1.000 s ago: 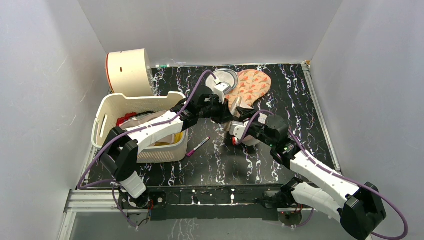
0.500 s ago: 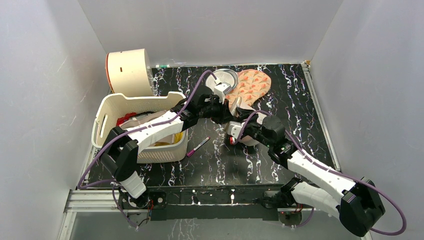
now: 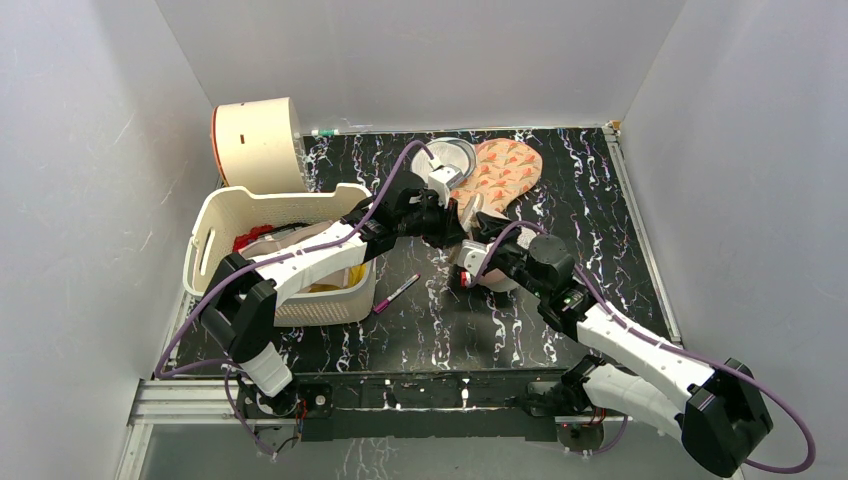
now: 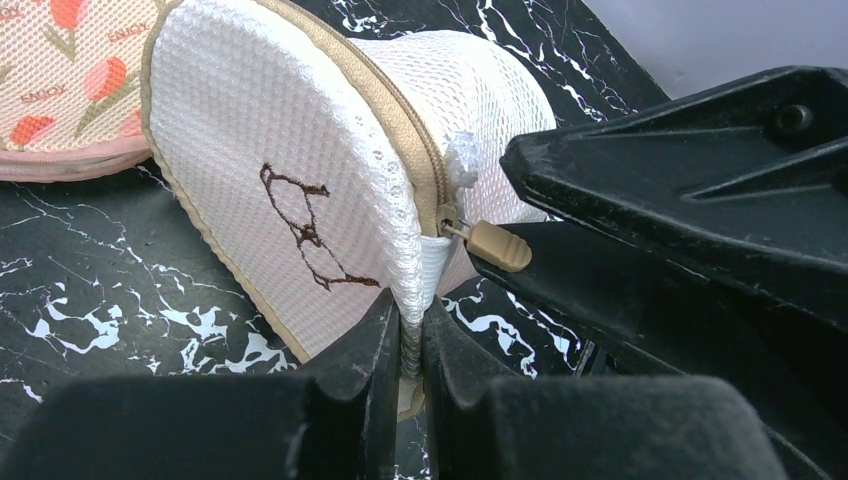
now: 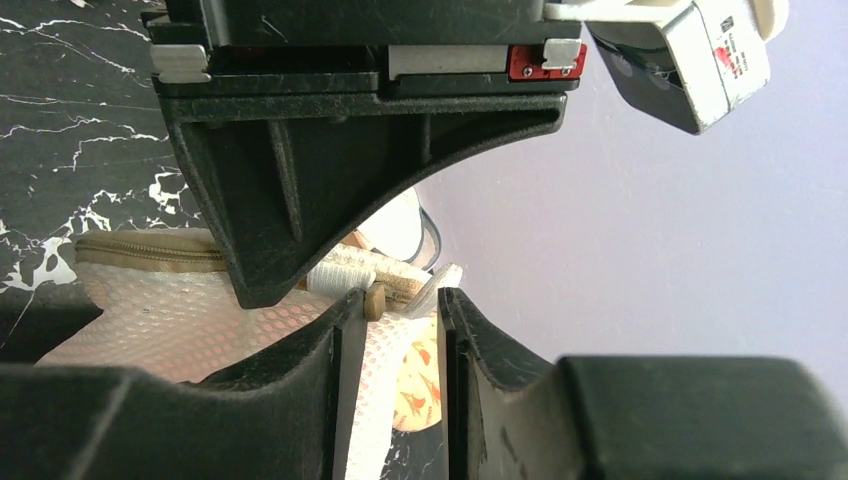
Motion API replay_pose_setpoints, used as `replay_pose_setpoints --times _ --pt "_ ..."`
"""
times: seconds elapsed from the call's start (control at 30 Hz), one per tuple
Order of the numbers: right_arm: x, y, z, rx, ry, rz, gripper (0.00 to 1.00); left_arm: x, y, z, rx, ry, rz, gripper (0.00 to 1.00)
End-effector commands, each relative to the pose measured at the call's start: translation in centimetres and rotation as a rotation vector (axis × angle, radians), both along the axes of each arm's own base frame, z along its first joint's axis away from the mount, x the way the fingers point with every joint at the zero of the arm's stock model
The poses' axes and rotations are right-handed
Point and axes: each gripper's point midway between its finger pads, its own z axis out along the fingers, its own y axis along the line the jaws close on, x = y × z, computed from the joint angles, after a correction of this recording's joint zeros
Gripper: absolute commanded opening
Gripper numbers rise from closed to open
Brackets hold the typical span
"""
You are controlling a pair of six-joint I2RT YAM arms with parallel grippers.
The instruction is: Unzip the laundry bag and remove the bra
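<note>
Reaches with the left arm [image 3: 310,258] from its base at 7 o'clock out toward 2 o'clock, elbow bent sharply near the base, left gripper [image 4: 410,320] pinched tight on the laundry bag [image 4: 280,130] rim. Stretches the right arm [image 3: 630,340] from 5 o'clock toward 10 o'clock, forearm low, right gripper [image 5: 400,300] parted by a narrow gap, just beside the left gripper near table centre.

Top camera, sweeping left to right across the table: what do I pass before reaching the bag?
basket → pen → laundry bag
</note>
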Motion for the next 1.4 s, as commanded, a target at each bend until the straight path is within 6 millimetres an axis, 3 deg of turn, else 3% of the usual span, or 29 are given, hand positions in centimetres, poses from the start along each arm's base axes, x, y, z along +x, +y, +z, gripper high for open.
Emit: replay_pose_setpoints --times 0.0,0.63,0.87,1.17,1.37 --pt "0.2 0.0 2.2 0.052 -0.063 -0.011 0.29 0.2 -0.8 2.6 -0.053 -0.034 -0.024 0.0" --pt "0.7 0.5 1.7 0.054 -0.032 -0.007 0.17 0.2 -0.7 2.9 -0.057 -0.043 -0.025 0.0" --pt "1.2 0.0 2.1 0.114 -0.003 -0.059 0.0 0.4 -0.6 2.8 -0.047 -0.054 -0.019 0.0" --pt "2.0 -2.3 2.3 0.373 0.161 -0.215 0.0 1.1 0.3 2.9 -0.013 -0.149 -0.002 0.0" --pt "2.6 -3.9 2.5 0.56 0.336 -0.184 0.0 0.4 0.8 2.7 -0.007 -0.283 -0.083 0.0"
